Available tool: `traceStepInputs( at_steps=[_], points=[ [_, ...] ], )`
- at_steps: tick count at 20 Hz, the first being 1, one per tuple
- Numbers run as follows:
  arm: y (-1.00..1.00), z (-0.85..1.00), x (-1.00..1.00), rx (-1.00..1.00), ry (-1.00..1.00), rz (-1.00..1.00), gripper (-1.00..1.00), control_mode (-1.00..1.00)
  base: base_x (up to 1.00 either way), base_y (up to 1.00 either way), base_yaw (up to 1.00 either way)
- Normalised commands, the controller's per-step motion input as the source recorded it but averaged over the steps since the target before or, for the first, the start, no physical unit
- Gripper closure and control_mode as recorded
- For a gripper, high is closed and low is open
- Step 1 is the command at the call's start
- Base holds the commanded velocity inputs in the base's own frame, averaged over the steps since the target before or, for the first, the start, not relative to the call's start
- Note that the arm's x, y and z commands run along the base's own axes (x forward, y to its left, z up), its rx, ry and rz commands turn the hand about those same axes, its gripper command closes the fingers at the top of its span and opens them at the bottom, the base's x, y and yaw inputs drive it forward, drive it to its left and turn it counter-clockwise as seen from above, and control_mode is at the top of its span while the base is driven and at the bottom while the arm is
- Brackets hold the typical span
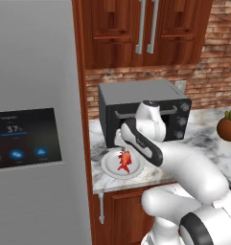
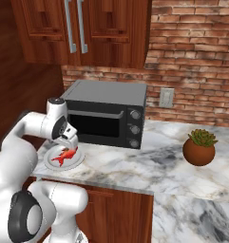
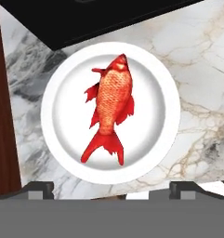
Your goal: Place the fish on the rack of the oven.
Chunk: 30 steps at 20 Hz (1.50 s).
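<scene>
A small red-orange fish [image 3: 108, 104] lies on a round white plate [image 3: 164, 107], head toward the black toaster oven and forked tail toward me. The plate rests on the marble counter near its front left corner. The fish [image 1: 124, 161] is also in the left base view and the fish [image 2: 65, 155] in the right base view. My gripper [image 3: 112, 188] hangs just above the plate, open, its fingertips [image 3: 41, 188] set wide apart with nothing between them. The hand [image 2: 70, 140] sits right over the plate. The oven's rack is out of view.
A black toaster oven [image 2: 106, 114] stands just behind the plate. A grey fridge door with a display [image 1: 26, 139] and a wooden panel [image 1: 82, 119] border the counter on the left. A potted plant [image 2: 200, 147] sits to the right. Wooden cabinets [image 2: 82, 28] hang overhead.
</scene>
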Motion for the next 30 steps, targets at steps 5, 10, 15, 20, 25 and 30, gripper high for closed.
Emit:
traceStepInputs(
  at_steps=[5, 10, 15, 20, 25, 30],
  points=[
    [0.17, -0.26, 0.01, -0.05, 0.00, 0.00, -1.00, -1.00, 0.00, 0.00, 0.00],
    [0.10, -0.27, 0.08, -0.08, 0.02, 0.00, -1.00, -1.00, 0.00, 0.00, 0.00],
    [0.00, -0.29, 0.04, -0.05, 0.00, 0.00, -1.00, -1.00, 0.00, 0.00, 0.00],
    [0.00, -0.22, 0.10, 0.00, 0.00, 0.00, -1.00, -1.00, 0.00, 0.00, 0.00],
    [0.00, -0.20, 0.34, 0.00, 0.01, 0.00, -1.00, -1.00, 0.00, 0.00, 0.00],
    [0.00, -0.23, 0.30, 0.00, 0.01, 0.00, -1.00, -1.00, 0.00, 0.00, 0.00]
  ],
)
